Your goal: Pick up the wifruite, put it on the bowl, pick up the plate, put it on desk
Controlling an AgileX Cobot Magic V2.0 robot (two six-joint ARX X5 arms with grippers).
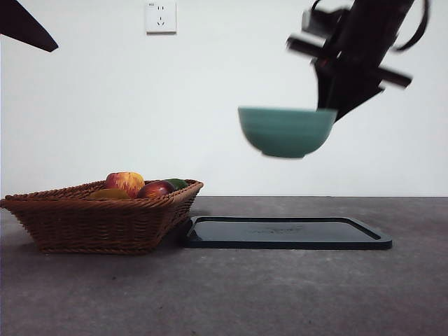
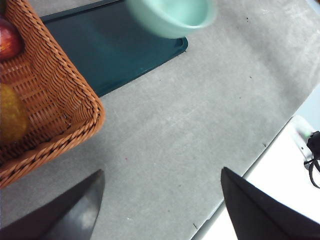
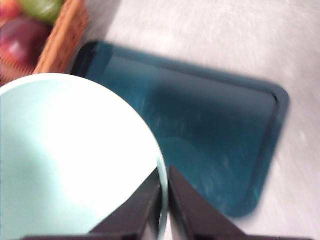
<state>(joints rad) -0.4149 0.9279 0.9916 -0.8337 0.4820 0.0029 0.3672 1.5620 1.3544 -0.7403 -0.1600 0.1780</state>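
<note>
My right gripper (image 1: 327, 108) is shut on the rim of the mint-green bowl (image 1: 287, 131), one jaw inside and one outside, and holds it in the air above the black tray (image 1: 287, 234). In the right wrist view, the gripper (image 3: 165, 172) pinches the bowl (image 3: 65, 160) over the tray (image 3: 210, 135). The fruit lie in the wicker basket (image 1: 98, 220): a red-yellow apple (image 1: 124, 182) and a dark red one (image 1: 155, 189). My left gripper (image 2: 161, 172) hangs open and empty over the desk (image 2: 200, 125) beside the basket (image 2: 55, 100). A plate is out of view.
The basket touches the tray's left end. In the left wrist view the bowl (image 2: 172, 15) hovers past the tray (image 2: 115, 50), and the desk's edge runs close by the left gripper. A wall socket (image 1: 160, 16) is on the white wall behind.
</note>
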